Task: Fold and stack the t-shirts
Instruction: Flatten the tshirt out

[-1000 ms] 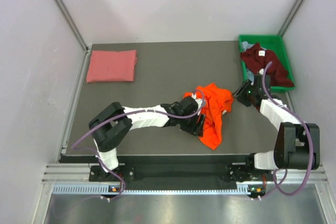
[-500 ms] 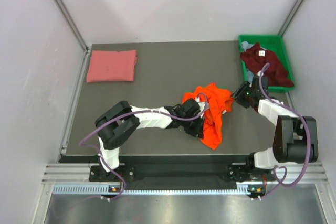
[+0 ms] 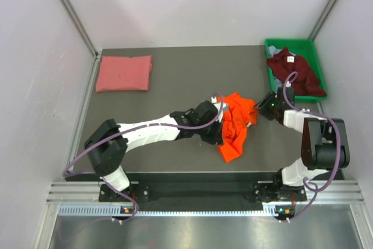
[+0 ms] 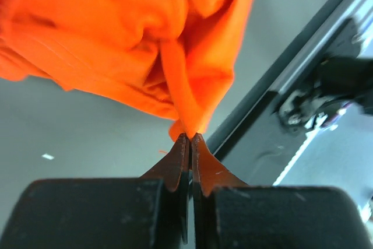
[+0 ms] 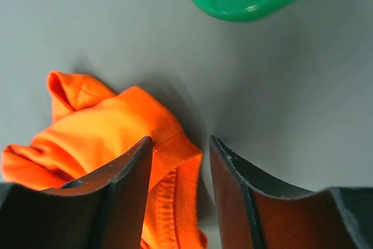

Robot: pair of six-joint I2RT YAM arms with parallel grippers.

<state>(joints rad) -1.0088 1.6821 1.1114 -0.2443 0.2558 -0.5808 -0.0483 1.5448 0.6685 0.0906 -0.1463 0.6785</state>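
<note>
Just closed from wide: left jaws, now pinching a thin ridge of the orange t-shirt (image 4: 145, 39) on its 8 o'clock side. Moved in closer at its 2 o'clock side: right jaws, half open over a stitched hem, not gripping yet. Means, likely, ready to pull the cloth out flat for folding. Lies crumpled, soft and deeply creased, toward 4 o'clock of the matte grey tabletop (image 3: 175, 86). Neatly folded already at 10 o'clock: salmon pink t-shirt (image 3: 123, 73)
</note>
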